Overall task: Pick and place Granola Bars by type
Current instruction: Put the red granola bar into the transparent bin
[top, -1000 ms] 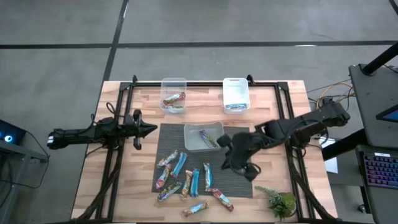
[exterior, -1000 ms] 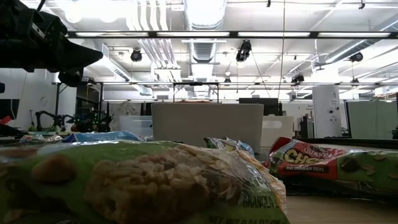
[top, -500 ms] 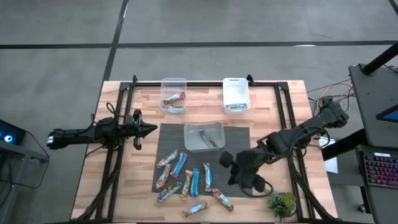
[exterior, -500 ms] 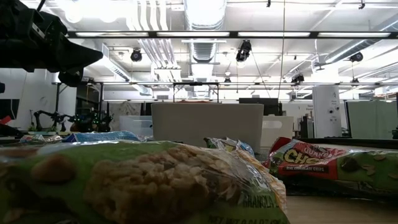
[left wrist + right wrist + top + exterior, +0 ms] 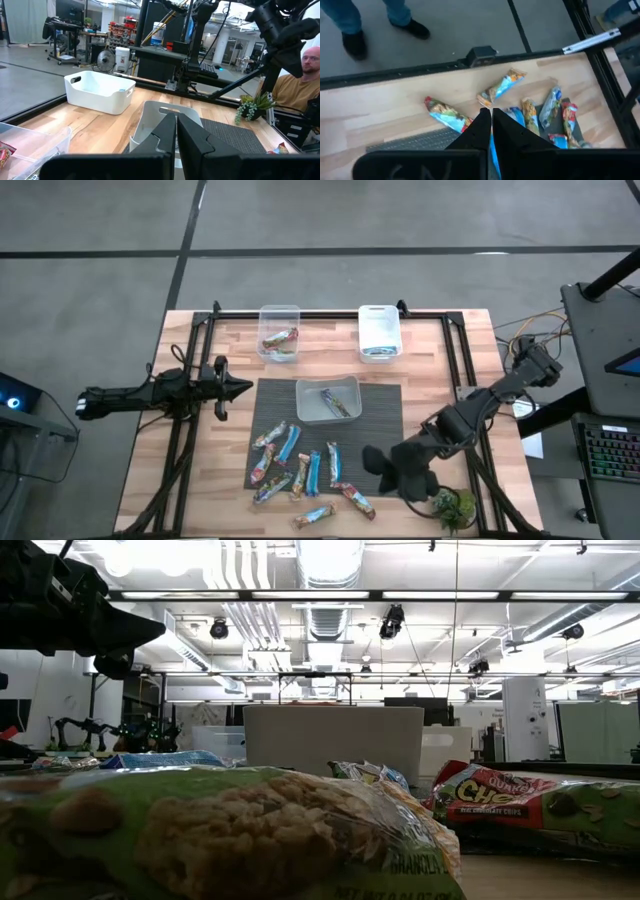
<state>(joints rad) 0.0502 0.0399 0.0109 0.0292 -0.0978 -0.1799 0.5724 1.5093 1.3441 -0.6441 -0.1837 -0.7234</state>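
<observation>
Several granola bars [image 5: 300, 468] in blue and multicoloured wrappers lie loose on the dark mat [image 5: 385, 405] and on the wood near the table's front edge. They also fill the low view's foreground [image 5: 230, 830]. My right gripper [image 5: 368, 458] hangs shut just right of the pile, slanting down toward it. In its wrist view the shut fingertips [image 5: 487, 116] point at the bars [image 5: 447, 111] and hold nothing. My left gripper [image 5: 240, 388] waits shut and level at the table's left [image 5: 176, 120].
A clear tub [image 5: 327, 399] holding one bar sits on the mat. At the far edge stand a clear tub [image 5: 279, 332] with a reddish bar and a white tub [image 5: 379, 332] with a blue one. A small plant [image 5: 452, 506] is at the near right. A person [image 5: 300, 75] sits beyond the table.
My right gripper has swung from beside the clear tub on the mat toward the table's near edge, sinking a little and rolling about its own axis. It has stayed shut and now hangs next to the loose bars. Nothing on the table has moved.
</observation>
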